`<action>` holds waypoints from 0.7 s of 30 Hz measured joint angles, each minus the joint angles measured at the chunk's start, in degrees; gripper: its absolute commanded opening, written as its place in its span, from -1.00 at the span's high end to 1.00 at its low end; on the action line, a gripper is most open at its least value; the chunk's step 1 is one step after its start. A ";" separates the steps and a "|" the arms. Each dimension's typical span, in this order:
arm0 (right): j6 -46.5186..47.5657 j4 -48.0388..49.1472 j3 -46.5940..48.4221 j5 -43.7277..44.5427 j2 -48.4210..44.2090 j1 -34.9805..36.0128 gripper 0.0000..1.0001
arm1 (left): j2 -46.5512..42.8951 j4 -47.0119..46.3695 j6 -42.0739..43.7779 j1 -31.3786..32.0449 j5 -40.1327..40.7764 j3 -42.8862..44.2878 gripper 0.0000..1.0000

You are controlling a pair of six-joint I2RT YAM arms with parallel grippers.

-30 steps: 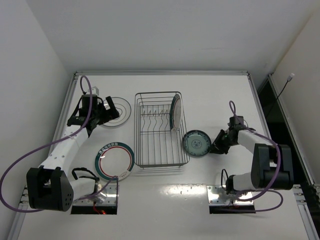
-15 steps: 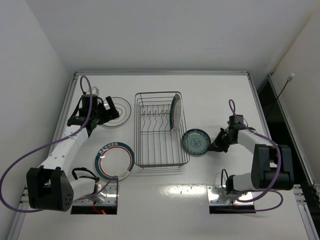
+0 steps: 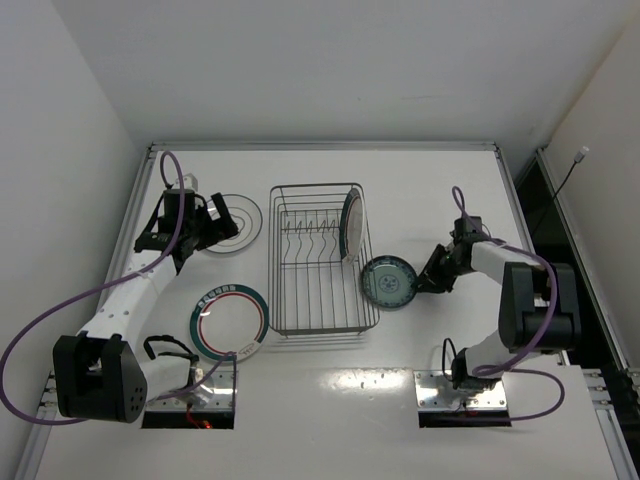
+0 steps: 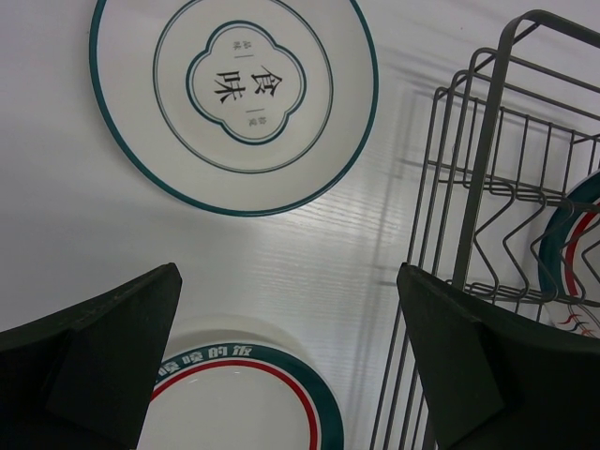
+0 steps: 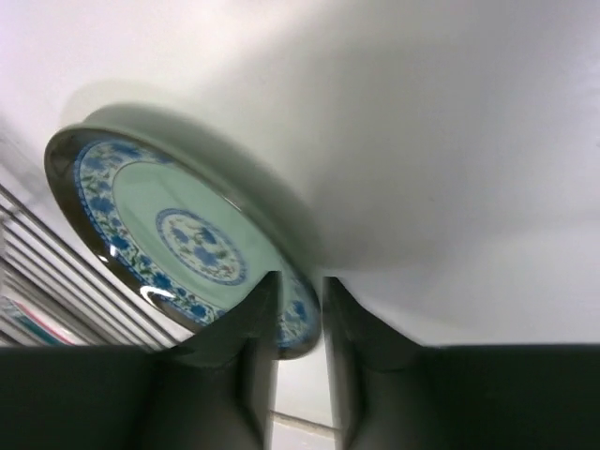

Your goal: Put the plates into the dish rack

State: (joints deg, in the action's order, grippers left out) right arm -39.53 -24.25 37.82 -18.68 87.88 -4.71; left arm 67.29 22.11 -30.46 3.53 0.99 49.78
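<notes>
The small teal patterned plate (image 3: 390,282) (image 5: 178,225) lies just right of the dish rack (image 3: 322,322) (image 4: 469,187). My right gripper (image 3: 426,283) (image 5: 298,281) straddles its right rim, jaws only narrowly open, one finger over the plate's face and one outside. One green-rimmed plate (image 3: 351,224) (image 4: 577,253) stands upright in the rack's back right. Another (image 3: 230,322) (image 4: 234,394) lies flat left of the rack. The white plate with dark rings (image 3: 238,222) (image 4: 234,94) lies at the back left. Beside it, my left gripper (image 3: 213,226) (image 4: 286,281) hovers wide open, holding nothing.
The rack's upright prongs (image 3: 312,222) fill its back half. A raised metal rim (image 3: 320,146) borders the white table, with walls close on both sides. Purple cables (image 3: 60,310) loop off the arms.
My right gripper has moved mostly toward the back, at the teal plate's rim, and the plate has shifted slightly toward the rack. The left arm has not moved.
</notes>
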 measured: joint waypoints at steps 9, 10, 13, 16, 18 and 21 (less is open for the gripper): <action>1.11 0.09 3.89 0.07 2.91 1.31 1.00 | 0.00 0.52 0.02 0.00 0.39 0.35 -1.00; 1.16 0.00 3.78 0.31 2.84 1.36 1.00 | 0.00 0.57 0.00 0.00 0.46 0.37 -1.00; 1.20 -0.22 3.23 1.20 1.46 1.49 1.00 | 0.00 0.59 0.00 0.00 0.55 0.39 -1.00; 1.22 -1.70 2.80 3.08 -2.47 2.08 1.00 | 0.00 0.61 0.00 0.00 0.55 0.42 -1.00; 1.62 -2.84 2.95 4.94 -5.44 2.67 1.00 | 0.00 0.61 0.00 0.00 0.57 0.42 -1.00; 2.54 -6.21 5.51 8.26 -9.03 3.82 1.00 | 0.00 0.61 0.00 0.00 0.57 0.42 -1.00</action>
State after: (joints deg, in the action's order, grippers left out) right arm -36.99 -30.46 43.33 -10.41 78.85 -0.89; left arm 67.29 22.72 -30.46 3.53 1.56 50.19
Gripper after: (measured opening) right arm 0.010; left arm 1.000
